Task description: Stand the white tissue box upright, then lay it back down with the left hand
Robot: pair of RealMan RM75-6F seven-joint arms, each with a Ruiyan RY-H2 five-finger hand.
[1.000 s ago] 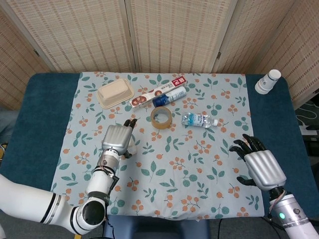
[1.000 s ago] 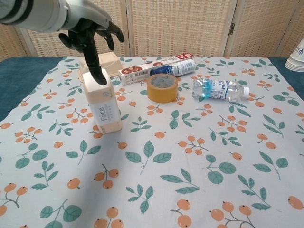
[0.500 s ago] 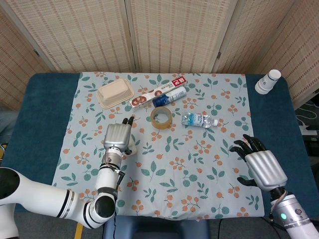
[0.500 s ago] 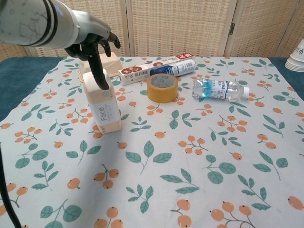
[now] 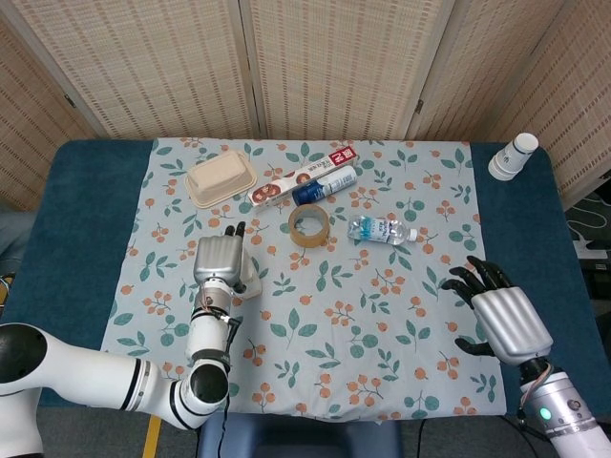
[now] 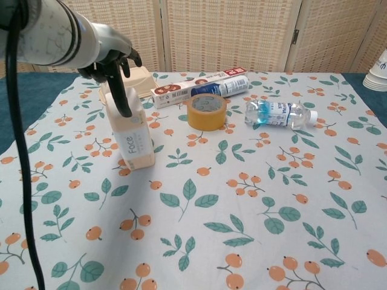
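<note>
The white tissue box (image 6: 130, 136) stands upright on the flowered cloth at the left, its "Face" print toward the chest camera. My left hand (image 6: 109, 54) hovers over its top with fingers spread. One dark finger (image 6: 121, 96) lies down against the box's upper front. From the head view the left hand (image 5: 218, 260) covers the box, with only a pale edge of the box (image 5: 251, 280) showing beside it. My right hand (image 5: 501, 320) hovers spread and empty at the table's front right, far from the box.
A tape roll (image 6: 207, 111) and a lying water bottle (image 6: 278, 113) sit right of the box. Behind it are a long red-and-white carton (image 6: 196, 86) and a beige lidded container (image 5: 221, 179). Stacked paper cups (image 5: 514, 156) stand at the far right corner.
My left hand has drifted left over the box top, its finger still against the upper front. The box stays upright in place. The right hand has barely moved.
</note>
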